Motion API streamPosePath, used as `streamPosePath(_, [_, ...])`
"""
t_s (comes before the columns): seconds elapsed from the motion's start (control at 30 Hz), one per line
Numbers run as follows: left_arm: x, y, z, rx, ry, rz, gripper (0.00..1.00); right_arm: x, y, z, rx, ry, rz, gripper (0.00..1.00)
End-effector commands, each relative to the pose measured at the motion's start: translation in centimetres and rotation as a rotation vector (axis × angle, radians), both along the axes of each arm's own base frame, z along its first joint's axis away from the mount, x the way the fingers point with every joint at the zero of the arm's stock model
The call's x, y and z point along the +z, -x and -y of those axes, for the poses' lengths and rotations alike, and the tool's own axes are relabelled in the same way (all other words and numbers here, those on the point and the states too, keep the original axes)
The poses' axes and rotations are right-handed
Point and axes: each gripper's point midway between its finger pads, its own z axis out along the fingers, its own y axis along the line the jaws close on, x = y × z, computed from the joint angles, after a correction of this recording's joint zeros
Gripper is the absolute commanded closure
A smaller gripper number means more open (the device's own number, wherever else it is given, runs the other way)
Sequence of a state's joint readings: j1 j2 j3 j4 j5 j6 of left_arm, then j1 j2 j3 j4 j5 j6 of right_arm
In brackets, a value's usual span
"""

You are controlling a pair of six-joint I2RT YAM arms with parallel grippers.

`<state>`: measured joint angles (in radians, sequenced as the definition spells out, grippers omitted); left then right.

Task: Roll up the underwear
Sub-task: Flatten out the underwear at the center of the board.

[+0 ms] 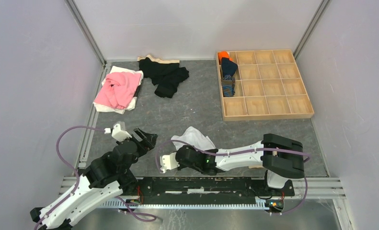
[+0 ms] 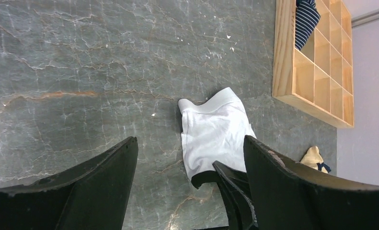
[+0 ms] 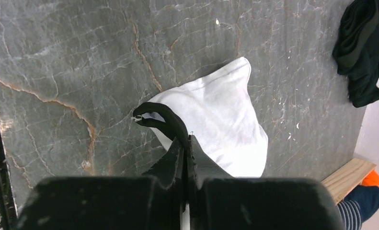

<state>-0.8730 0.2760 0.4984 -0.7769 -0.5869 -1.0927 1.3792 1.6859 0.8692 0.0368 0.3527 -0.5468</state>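
White cloth with black trim, the underwear (image 3: pixel 216 120) lies on the grey table (image 3: pixel 58 57) with its long axis running away from my right gripper (image 3: pixel 185 146), which is clamped on its near hem; my left gripper (image 2: pixel 189 143) hangs open just beside it.

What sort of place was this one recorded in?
Probably a lab robot cell, not a home: plain white walls on aluminium posts enclose a grey stone-look table, with a wooden grid tray and heaped clothes as props.

Cloth underwear (image 3: pixel 216 115) (matt); wooden tray (image 1: pixel 269 116)
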Motion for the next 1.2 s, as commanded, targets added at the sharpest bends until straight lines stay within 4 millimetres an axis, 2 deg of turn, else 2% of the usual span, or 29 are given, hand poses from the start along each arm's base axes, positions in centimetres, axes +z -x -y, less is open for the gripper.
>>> streamPosePath(0.0, [1.4, -0.3, -1.3, 0.079, 0.042, 0.036, 0.13, 3.8, -0.3, -1.6, -0.036, -0.162, 0.01, 1.0])
streamPosePath(0.1, [1.5, -0.2, -1.8, 0.098, 0.053, 0.046, 0.13, 6.1, 0.3, -2.2, -0.038, -0.248, -0.034, 1.0])
streamPosePath(0.17, [1.5, -0.2, -2.1, 0.115, 0.067, 0.053, 0.13, 8.3, 1.2, -3.3, -0.011, -0.312, -0.094, 1.0])
streamPosePath(0.3, [1.7, 0.0, -3.0, 0.158, 0.095, 0.064, 0.13, 14.3, 3.6, -5.7, 0.057, -0.5, -0.224, 1.0])
streamPosePath(0.43, [2.3, 0.0, -3.5, 0.176, 0.118, 0.089, 0.14, 18.8, 3.1, -4.6, -0.037, -0.723, -0.281, 1.0])
streamPosePath(0.5, [2.4, -0.1, -3.5, 0.178, 0.11, 0.091, 0.14, 19.3, 1.6, -3.0, -0.143, -0.812, -0.326, 1.0])
streamPosePath(0.57, [2.4, -0.2, -3.4, 0.177, 0.102, 0.088, 0.14, 18.4, -1.0, -0.6, -0.31, -0.891, -0.375, 1.0])
streamPosePath(0.63, [2.4, -0.3, -3.1, 0.166, 0.092, 0.088, 0.14, 16.0, -4.4, 3.1, -0.542, -0.941, -0.381, 1.0])
streamPosePath(0.73, [2.3, -0.6, -2.3, 0.133, 0.08, 0.088, 0.14, 10.1, -8.2, 9.0, -0.848, -0.914, -0.412, 1.0])
streamPosePath(0.77, [2.2, -0.7, -1.9, 0.121, 0.076, 0.086, 0.14, 8.5, -8.8, 10.7, -0.923, -0.887, -0.401, 0.99])
streamPosePath(0.8, [2.1, -0.7, -1.6, 0.109, 0.07, 0.084, 0.14, 7.0, -9.4, 12.5, -0.99, -0.842, -0.374, 0.95])
streamPosePath(0.87, [1.9, -0.8, -1.1, 0.085, 0.059, 0.079, 0.14, 4.9, -9.7, 15.2, -1.081, -0.733, -0.32, 0.76])
streamPosePath(0.93, [1.6, -0.9, -0.7, 0.069, 0.046, 0.07, 0.13, 4.2, -9.6, 17.0, -1.124, -0.669, -0.262, 0.57])
streamPosePath(0.97, [1.3, -1.0, -0.5, 0.062, 0.039, 0.066, 0.13, 4.5, -9.6, 17.6, -1.123, -0.668, -0.24, 0.49])
streamPosePath(1.1, [0.7, -1.2, 0.7, 0.02, 0.033, 0.055, 0.13, 7.6, -9.8, 17.5, -1.042, -0.702, -0.196, 0.32])
streamPosePath(1.17, [0.3, -1.3, 1.4, -0.004, 0.028, 0.047, 0.13, 8.8, -9.8, 16.7, -0.973, -0.661, -0.202, 0.29])
